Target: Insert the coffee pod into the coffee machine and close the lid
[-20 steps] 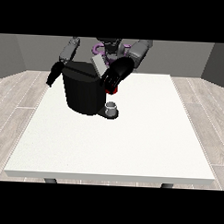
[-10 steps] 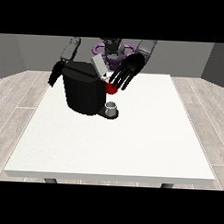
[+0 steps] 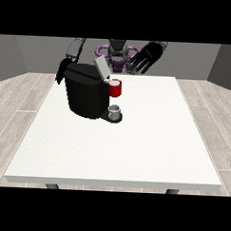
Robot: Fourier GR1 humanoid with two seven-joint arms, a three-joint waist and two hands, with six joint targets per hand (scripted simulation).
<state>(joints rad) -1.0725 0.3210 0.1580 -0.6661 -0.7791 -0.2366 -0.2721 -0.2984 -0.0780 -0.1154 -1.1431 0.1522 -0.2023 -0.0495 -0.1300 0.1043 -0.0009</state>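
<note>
- A black coffee machine [image 3: 85,94] stands on the white counter [image 3: 135,147], towards the far edge and at the view's left.
- Its grey lid [image 3: 101,68] is tilted up at the top, so the machine is open.
- A red thing at the machine [image 3: 115,88] sits at its front, on the side facing the view's right.
- Below that, a small grey thing [image 3: 115,110] stands on the machine's low base; whether it is the coffee pod cannot be told.
- The robot hand at the view's right [image 3: 144,58] is raised above the counter's far edge, apart from the machine, with its fingers spread and straight and nothing in them.
- The robot hand at the view's left [image 3: 61,71] is down beside the machine's upper back corner, close to or touching it; how its fingers lie cannot be told.
- The robot's torso [image 3: 117,53] shows behind the machine, at the far side of the counter.
</note>
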